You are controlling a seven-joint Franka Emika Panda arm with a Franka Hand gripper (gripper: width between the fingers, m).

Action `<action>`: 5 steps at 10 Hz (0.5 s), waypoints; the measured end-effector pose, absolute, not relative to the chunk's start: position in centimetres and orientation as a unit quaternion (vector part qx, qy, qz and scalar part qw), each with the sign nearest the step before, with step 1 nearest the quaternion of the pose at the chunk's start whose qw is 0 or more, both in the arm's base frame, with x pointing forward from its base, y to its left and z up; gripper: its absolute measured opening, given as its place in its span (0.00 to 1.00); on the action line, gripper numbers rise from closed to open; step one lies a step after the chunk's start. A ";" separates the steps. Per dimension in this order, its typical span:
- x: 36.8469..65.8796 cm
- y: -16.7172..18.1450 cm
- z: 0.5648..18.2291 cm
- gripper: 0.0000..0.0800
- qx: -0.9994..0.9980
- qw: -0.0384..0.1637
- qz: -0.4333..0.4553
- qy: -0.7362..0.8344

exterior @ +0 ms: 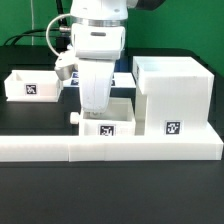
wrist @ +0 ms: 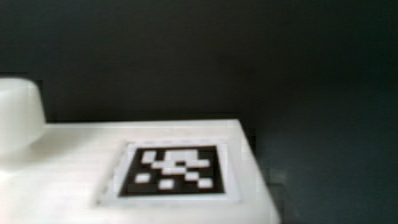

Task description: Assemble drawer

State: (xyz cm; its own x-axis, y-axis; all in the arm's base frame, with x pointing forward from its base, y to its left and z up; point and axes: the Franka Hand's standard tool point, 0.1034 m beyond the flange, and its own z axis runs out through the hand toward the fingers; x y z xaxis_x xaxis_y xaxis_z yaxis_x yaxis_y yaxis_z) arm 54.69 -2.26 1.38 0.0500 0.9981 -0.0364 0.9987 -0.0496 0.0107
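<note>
A small white drawer tray [exterior: 112, 108] with a tag on its front and a knob [exterior: 75, 117] stands at the middle, against the long low white wall [exterior: 110, 148]. My gripper [exterior: 95, 113] comes down from above onto this tray. Its fingertips are hidden by the hand and the tray's walls. In the wrist view the tray's tagged face [wrist: 178, 172] fills the lower part, very close, with a white rounded piece [wrist: 15, 115] beside it. The large cube-like housing [exterior: 170, 92] stands at the exterior view's right. A second small tray [exterior: 30, 86] lies at the left.
The low white wall runs along the front of the black table, and both the tray and the housing rest against it. The marker board [exterior: 125, 76] lies behind the arm. A cable hangs behind the arm at the back left.
</note>
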 end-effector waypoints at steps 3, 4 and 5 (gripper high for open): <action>54.7 -2.5 0.9 0.05 0.720 0.032 0.010 0.694; 54.8 -2.5 0.9 0.05 0.720 0.037 0.015 0.693; 54.8 -2.4 0.9 0.05 0.722 0.037 0.015 0.690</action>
State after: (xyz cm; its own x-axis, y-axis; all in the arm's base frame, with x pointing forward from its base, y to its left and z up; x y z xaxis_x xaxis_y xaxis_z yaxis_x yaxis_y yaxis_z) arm 54.81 -2.42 0.92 0.0464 0.9985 -0.0285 0.9963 -0.0441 0.0744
